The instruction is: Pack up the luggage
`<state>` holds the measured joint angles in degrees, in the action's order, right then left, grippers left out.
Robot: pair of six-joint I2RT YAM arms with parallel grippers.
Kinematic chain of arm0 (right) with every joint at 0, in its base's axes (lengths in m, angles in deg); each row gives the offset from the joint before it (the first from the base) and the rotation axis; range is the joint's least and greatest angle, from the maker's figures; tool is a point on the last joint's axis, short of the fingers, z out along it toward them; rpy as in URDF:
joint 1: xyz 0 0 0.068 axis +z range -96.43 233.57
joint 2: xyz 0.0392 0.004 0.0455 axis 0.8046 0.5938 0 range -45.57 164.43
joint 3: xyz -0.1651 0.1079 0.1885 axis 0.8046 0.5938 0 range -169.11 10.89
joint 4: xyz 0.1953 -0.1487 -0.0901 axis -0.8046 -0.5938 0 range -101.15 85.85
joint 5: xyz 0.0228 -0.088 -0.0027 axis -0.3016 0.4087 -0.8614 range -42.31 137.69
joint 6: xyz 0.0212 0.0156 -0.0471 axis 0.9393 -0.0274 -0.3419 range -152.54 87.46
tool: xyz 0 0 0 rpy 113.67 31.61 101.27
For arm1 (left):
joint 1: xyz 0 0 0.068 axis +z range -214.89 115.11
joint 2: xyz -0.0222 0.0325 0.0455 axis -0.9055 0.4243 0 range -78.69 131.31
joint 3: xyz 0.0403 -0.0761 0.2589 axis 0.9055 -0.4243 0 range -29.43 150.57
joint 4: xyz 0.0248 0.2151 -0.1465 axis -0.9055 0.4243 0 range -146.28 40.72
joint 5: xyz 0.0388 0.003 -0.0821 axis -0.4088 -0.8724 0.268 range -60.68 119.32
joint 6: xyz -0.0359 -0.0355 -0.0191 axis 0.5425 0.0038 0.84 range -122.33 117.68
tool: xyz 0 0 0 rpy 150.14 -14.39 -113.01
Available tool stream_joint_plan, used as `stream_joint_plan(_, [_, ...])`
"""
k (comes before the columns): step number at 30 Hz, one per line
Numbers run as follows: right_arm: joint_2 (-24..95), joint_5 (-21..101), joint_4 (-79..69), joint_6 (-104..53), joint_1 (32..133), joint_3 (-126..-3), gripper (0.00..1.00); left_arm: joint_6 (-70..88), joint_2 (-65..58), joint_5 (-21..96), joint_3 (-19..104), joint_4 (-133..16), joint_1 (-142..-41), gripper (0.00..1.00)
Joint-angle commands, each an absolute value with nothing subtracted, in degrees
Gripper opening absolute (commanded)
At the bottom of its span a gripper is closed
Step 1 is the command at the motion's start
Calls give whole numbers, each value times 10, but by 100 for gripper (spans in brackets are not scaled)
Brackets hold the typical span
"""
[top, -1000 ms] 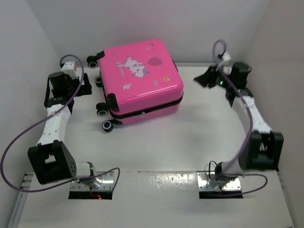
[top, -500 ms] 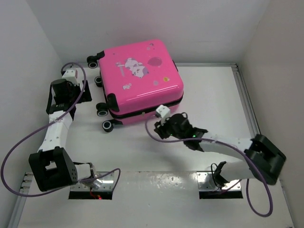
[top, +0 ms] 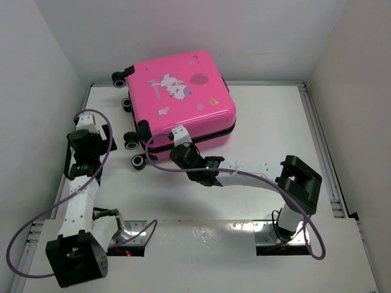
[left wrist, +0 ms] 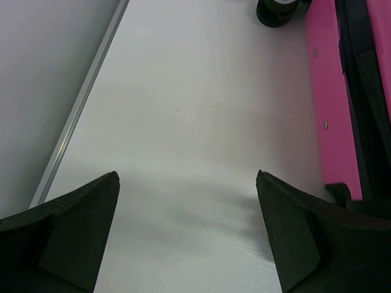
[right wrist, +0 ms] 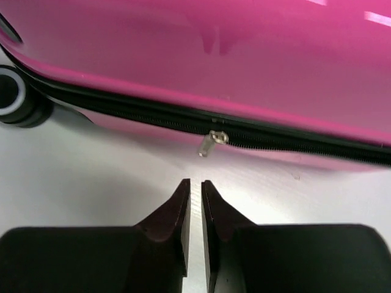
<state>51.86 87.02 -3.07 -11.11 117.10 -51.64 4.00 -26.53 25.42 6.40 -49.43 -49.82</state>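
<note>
Zipper pull (right wrist: pixel 209 144), seemingly loose, before right gripper (right wrist: pixel 195 184)

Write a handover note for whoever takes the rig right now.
Pink suitcase: lying flat with its lid down, on the far-left part of the table.
Left gripper: open, empty, over bare table beside the case's wheel end.
Right gripper: nearly shut, empty, tips pointed at the zipper pull, just short of it.
Done: nothing that shows; no items to pack are in view.
To do: probably grab the pull, unzip, open the case, pack.
</note>
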Motion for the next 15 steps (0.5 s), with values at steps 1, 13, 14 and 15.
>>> stream_joint_plan(1, [543,937,-60,-49,1191,-557,12,51,-298,243,41,-511,-494,99])
stream_joint_plan(13, [609,982,-76,-27,1163,-612,46,51,-329,237,14,-517,-505,99])
stream_joint_plan(14, [620,982,-76,-25,1161,-614,46,51,-329,232,14,-517,-505,99])
stream_joint_plan(15, [626,981,-77,-25,1157,-617,46,51,-329,232,14,-517,-505,99])
